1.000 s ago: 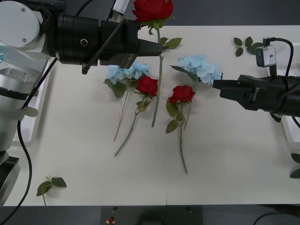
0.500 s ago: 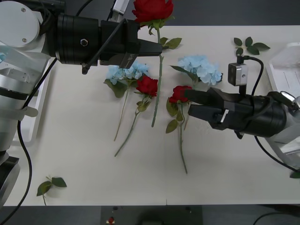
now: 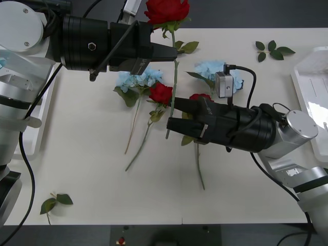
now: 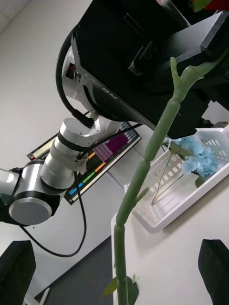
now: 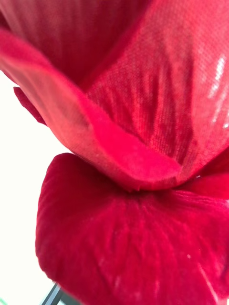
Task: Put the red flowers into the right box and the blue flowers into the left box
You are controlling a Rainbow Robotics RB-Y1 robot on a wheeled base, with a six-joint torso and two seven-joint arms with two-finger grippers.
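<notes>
Step in hand: handover of red rose point(image 3: 166, 10). Left gripper point(image 3: 171, 51) clamps stem near bloom, held above table. Right gripper point(image 3: 171, 117) spread wide around lower stem (not touching yet). Next: close squarely on stem.

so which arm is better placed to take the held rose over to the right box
The right. The right gripper is open with its fingers either side of the stem of the rose that the left gripper holds up, and the right box lies on that arm's own side.
</notes>
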